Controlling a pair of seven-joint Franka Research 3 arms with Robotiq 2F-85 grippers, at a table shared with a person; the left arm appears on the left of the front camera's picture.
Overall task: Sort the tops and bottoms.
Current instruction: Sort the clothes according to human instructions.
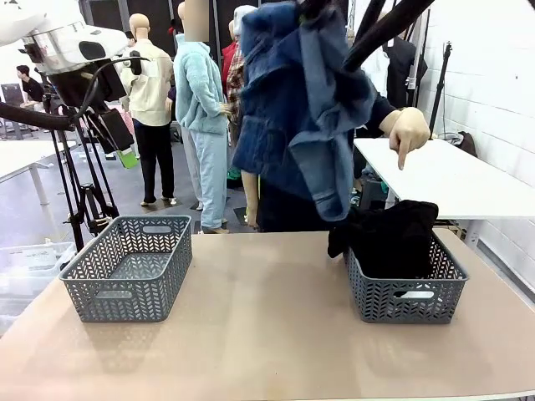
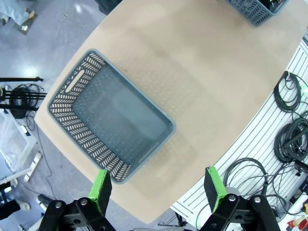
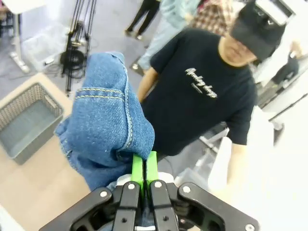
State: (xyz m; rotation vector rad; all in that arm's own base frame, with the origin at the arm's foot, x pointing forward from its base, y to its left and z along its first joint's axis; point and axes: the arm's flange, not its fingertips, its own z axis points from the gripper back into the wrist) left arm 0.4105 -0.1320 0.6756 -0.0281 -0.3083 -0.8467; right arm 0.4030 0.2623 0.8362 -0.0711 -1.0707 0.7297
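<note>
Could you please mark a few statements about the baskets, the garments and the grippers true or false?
1. The right gripper is shut on the denim garment. True.
2. The left basket holds black clothes. False: it is empty; the black garments lie in the right basket.
3. The left gripper is open. True.
4. The person's hand grips the denim. False: it points down toward the right basket.
</note>
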